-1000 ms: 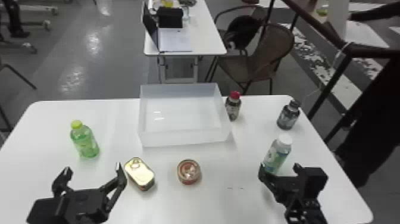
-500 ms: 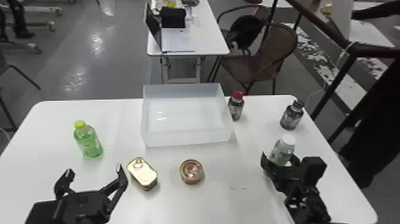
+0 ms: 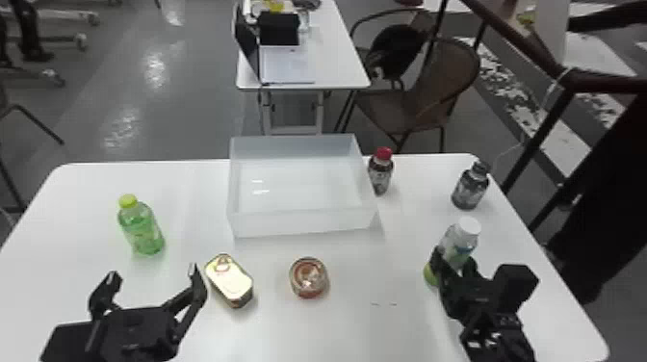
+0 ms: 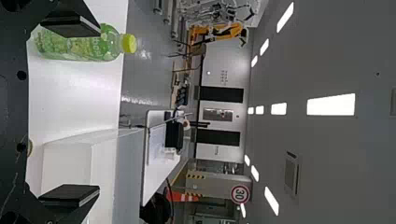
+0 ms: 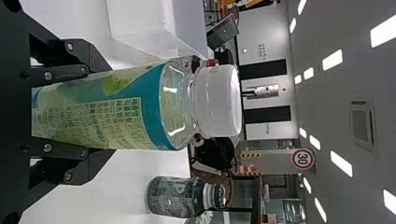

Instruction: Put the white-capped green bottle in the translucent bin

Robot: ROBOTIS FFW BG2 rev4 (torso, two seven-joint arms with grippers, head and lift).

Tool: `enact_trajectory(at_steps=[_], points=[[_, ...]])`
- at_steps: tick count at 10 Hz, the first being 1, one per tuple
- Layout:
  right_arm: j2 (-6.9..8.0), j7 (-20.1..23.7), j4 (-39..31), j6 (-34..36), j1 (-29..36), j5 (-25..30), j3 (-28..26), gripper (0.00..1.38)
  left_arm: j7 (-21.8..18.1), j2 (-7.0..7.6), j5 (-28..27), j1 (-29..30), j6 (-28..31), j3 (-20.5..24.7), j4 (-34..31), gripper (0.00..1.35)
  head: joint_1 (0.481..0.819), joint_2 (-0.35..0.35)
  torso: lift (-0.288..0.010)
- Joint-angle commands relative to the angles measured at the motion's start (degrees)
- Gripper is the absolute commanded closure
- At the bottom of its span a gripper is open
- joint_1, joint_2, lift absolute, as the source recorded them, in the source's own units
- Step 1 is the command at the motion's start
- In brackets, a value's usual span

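At the table's right side, my right gripper (image 3: 455, 269) is around the white-capped green bottle (image 3: 457, 245), which leans slightly. In the right wrist view the bottle (image 5: 116, 109) fills the space between both fingers of my right gripper (image 5: 93, 112), which press on its sides. The translucent bin (image 3: 303, 222) stands at the back middle of the table, left of that bottle. Parked at the front left is my left gripper (image 3: 151, 281), fingers wide apart with nothing between them; the left wrist view also has this left gripper (image 4: 70, 112) open.
A yellow-capped green bottle (image 3: 142, 231) stands at the left. An oval tin (image 3: 230, 281) and a round can (image 3: 309, 277) lie in front of the bin. A red-capped bottle (image 3: 380, 173) stands beside the bin's right wall, and a dark bottle (image 3: 469, 187) behind my right gripper.
The right gripper has closed in around the white-capped bottle, which stood more upright a second ago and sits a little differently now. The left arm keeps still.
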Motion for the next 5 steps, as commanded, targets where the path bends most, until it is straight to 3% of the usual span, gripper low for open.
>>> enact_trajectory(at_steps=[1,3,5], points=[[0.00,0.1,-6.2,0.2,2.4,-2.4,0.0,1.12,0.0,0.51,0.4,-0.3,0.3,-0.4,0.1,0.12,0.695,-0.087,-0.046],[0.00,0.5,-18.3,0.3,3.6,-2.9,0.1,1.12,0.0,0.07,0.2,-0.5,0.4,-0.5,0.2,0.12,0.695,-0.085,-0.045],[-0.09,4.5,-17.6,-1.7,-1.3,-11.6,1.9,1.12,-0.1,0.25,0.1,-1.4,0.2,-0.9,0.8,0.12,0.695,-0.067,-0.045]])
